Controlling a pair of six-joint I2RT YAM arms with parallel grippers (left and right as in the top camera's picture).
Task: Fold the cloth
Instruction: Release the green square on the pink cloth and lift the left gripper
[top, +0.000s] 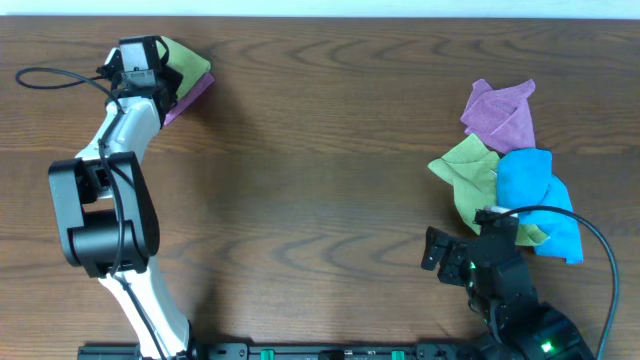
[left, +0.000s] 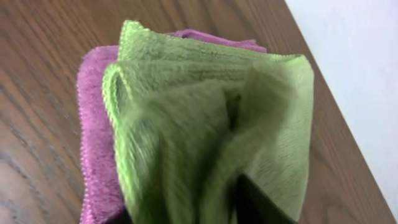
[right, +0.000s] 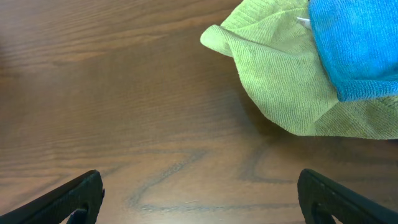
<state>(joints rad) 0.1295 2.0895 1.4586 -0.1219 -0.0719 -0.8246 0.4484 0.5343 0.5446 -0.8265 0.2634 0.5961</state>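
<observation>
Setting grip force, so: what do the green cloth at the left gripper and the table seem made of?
The green cloth looks like terry or microfibre: matte, fuzzy pile, stitched edge. The table looks like wood or wood-look laminate, going by its brown grain lines; which is unclear.

From above I am watching the left arm (top: 110, 200) lying stretched toward the far left corner of the table (top: 320, 150). Its left gripper (top: 140, 62) is sitting over an olive-green cloth (top: 188, 60) that is resting on a purple cloth (top: 192, 95), and I am not making out how its jaws stand. On the right, the cloth (top: 468, 172) is lying crumpled in a pile, touching a second purple cloth (top: 500, 110) on its far side and partly covered by a blue cloth (top: 540, 195), while the right gripper (top: 465, 250) is hovering at the pile's near edge.
</observation>
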